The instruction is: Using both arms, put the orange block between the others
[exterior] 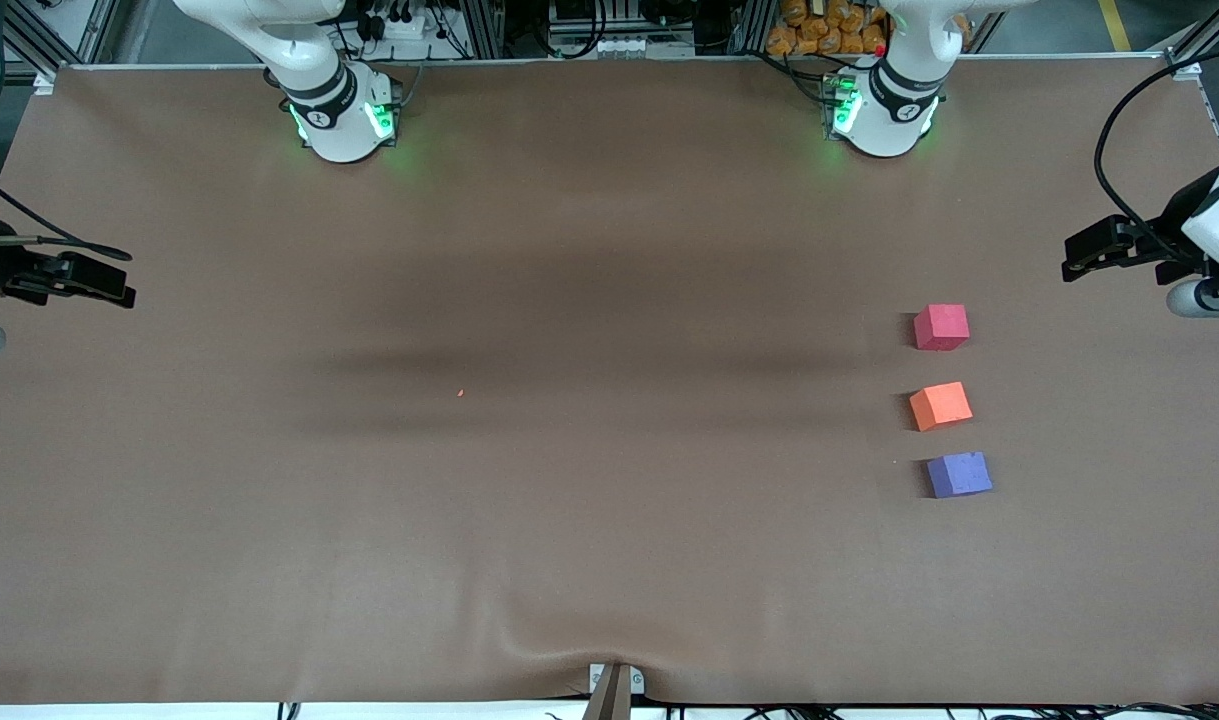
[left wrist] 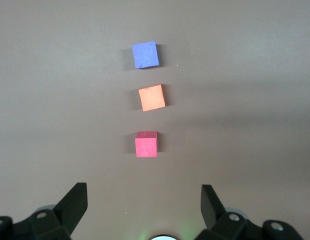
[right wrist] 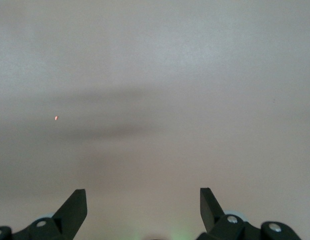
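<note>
Front view. The orange block [exterior: 940, 405] was seen resting on the brown surface [exterior: 529, 300] toward the left arm's end, already between the red-pink cube [exterior: 941, 327], farther from the camera, and the purple cube [exterior: 959, 474], nearer to it. The three formed a slightly skewed column, each apart from the next. A tiny orange speck [exterior: 460, 393] was noted near mid-surface. The left pincer [exterior: 1097, 250] was held at the edge of the view over the left arm's end of the surface; the right pincer [exterior: 79, 280] was held over the right arm's end. Both arms appeared to be waiting.

Left wrist view. The left pincer [left wrist: 144, 202] was seen released, jaws spread wide, nothing held, with all three cubes in sight; the red-pink cube [left wrist: 146, 144] lay closest to it, then the orange block [left wrist: 152, 97], then the purple cube [left wrist: 145, 54].

Right wrist view. The right pincer [right wrist: 143, 202] was likewise released and empty; only bare surface and the speck [right wrist: 56, 118] were shown.

Judgement: placement looked done, or nearly so. If any correction were wanted, the orange block would best be approached from above with jaws kept clear of both neighbours, and lined up between them.
</note>
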Controlling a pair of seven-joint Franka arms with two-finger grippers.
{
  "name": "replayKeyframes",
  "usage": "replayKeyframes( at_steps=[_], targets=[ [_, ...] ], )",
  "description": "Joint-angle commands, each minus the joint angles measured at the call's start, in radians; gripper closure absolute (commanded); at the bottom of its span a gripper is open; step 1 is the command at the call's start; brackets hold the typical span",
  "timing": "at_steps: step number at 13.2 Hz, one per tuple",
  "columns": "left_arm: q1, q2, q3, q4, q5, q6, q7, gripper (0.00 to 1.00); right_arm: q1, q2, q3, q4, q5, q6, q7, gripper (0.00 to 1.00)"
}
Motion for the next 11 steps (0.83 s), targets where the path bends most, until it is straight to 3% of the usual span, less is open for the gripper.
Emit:
replayKeyframes(
  at_steps=[1, 11],
  targets=[
    [0.001, 0.013, -0.003, 0.032, -0.025, -0.024, 0.018, 0.0, 0.002, -0.004, -0.002, 0.009, 0.006, -0.015, -0.005, 0.0],
    [0.004, 0.013, -0.009, 0.032, -0.026, -0.024, 0.021, 0.0, 0.006, -0.013, 0.003, 0.009, 0.007, -0.095, 0.004, 0.0]
  ],
)
